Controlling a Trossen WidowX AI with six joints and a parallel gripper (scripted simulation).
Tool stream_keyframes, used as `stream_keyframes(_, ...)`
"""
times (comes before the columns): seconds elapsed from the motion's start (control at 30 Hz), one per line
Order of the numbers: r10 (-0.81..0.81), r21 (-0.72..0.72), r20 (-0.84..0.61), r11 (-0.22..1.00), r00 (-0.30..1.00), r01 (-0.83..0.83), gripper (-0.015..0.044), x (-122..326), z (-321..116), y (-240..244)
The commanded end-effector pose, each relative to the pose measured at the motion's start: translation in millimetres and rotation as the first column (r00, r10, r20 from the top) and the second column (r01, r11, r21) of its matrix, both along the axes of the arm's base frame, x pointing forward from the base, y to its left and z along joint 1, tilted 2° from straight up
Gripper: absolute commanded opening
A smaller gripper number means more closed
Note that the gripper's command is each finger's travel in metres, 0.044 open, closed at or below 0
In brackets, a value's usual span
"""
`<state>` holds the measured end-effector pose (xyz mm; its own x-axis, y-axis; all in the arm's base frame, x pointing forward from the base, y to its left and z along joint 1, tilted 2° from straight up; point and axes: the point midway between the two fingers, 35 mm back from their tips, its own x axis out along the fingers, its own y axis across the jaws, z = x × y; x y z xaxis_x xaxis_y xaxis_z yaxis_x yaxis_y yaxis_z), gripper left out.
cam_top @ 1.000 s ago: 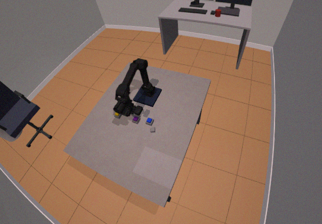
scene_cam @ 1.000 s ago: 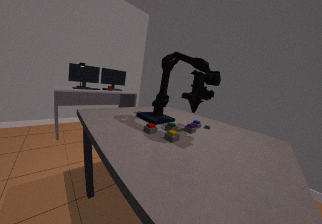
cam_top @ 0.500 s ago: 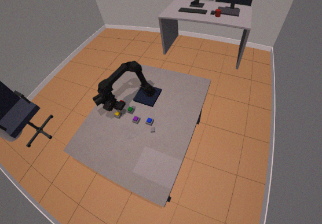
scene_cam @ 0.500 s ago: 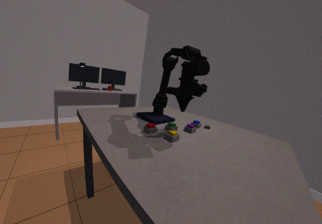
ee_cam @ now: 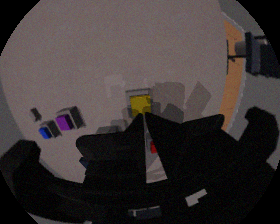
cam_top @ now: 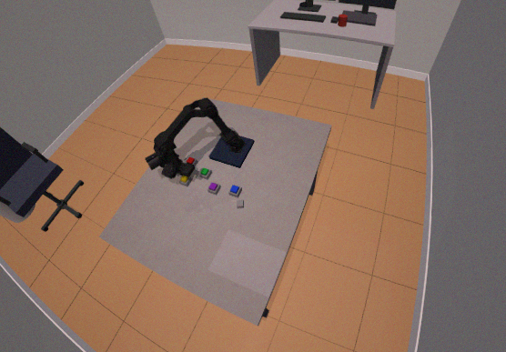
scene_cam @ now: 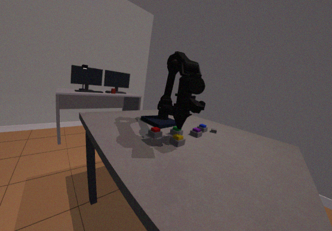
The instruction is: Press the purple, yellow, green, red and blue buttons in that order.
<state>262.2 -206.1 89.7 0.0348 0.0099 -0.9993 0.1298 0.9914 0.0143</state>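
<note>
Landmark: the yellow button (cam_top: 184, 179) (scene_cam: 178, 137) (ee_cam: 140, 104), on the counter (cam_top: 182, 217) (scene_cam: 224, 172) (ee_cam: 106, 40). The jaws (cam_top: 186, 172) (scene_cam: 180, 128) are closed, tips together, nothing gripped; they point down near it. Exterior view: tips apart from the yellow cap, higher than it, overlapping the green button (cam_top: 205, 171) (scene_cam: 177, 128) in line of sight. Top view does not give this height; there the arm's black parts crowd the yellow button's edge. Wrist view puts the tips at the yellow cap's near edge; green not made out there, although top and exterior both show it near yellow. The red button (cam_top: 190, 160) (scene_cam: 155, 129) (ee_cam: 153, 147), also near yellow, appears in the wrist view only in part, through the gap behind the tips. The purple button (cam_top: 213, 186) (scene_cam: 196, 129) (ee_cam: 64, 122) stands farther from yellow, the blue button (cam_top: 235, 189) (scene_cam: 202, 126) (ee_cam: 45, 132) past it, then the grey block (cam_top: 240, 204) (scene_cam: 213, 131) (ee_cam: 36, 114). Containers: one red mug (cam_top: 342, 20) (scene_cam: 113, 91), well apart from yellow, on the desk (cam_top: 318, 33) (scene_cam: 98, 94); contents cannot be told. Wrist view lacks both mug and desk.
</note>
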Motion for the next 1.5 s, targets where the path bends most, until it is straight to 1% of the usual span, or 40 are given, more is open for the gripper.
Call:
stream_keyframes(0.0, 0.004, -0.003, 0.004, 1.0, 1.0, -0.004, 0.002, 0.9, -5.8, -0.5)
stream_keyframes(0.73, 0.004, -0.002, 0.004, 1.0, 1.0, -0.004, 0.002, 2.1, -39.3, -0.1)
stream_keyframes(1.47, 0.004, -0.002, 0.004, 1.0, 1.0, -0.004, 0.002, 2.1, -39.6, -0.1)
